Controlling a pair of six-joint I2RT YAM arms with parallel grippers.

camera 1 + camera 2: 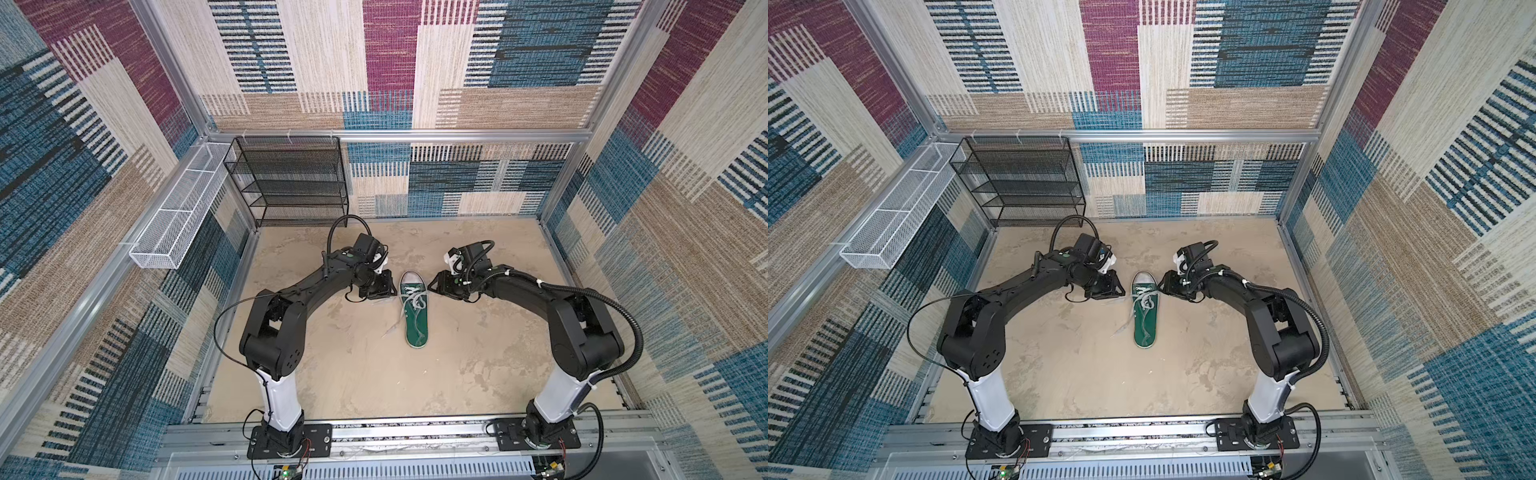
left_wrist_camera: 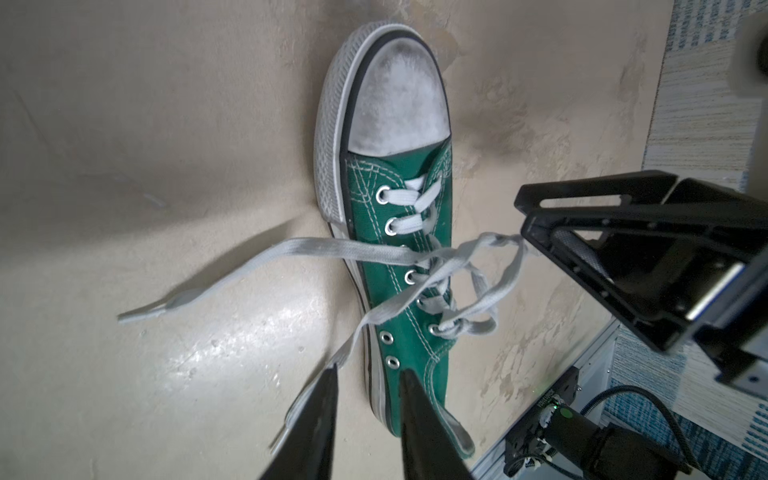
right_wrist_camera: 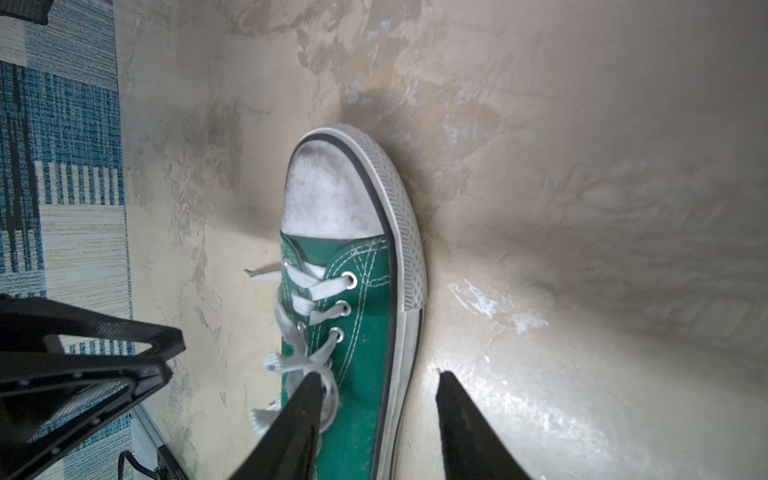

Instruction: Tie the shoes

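A dark green shoe [image 1: 415, 320] [image 1: 1145, 324] with a white toe cap lies on the beige floor, toe toward the back wall. Its whitish laces [image 2: 332, 249] are loosely crossed over the tongue, and one free end [image 2: 141, 311] lies flat on the floor. My left gripper [image 1: 392, 289] [image 2: 368, 374] hovers beside the shoe's left flank, open by a narrow gap, with nothing between its fingers. A lace runs under one finger. My right gripper [image 1: 433, 284] [image 3: 380, 374] stands half open over the shoe's right edge. A raised lace loop [image 3: 291, 361] touches one fingertip [image 3: 311, 382].
A black mesh shelf rack [image 1: 291, 183] stands at the back left, and a white wire basket [image 1: 178, 208] hangs on the left wall. Patterned walls close in three sides. An aluminium rail [image 1: 415, 432] carrying both arm bases runs along the front.
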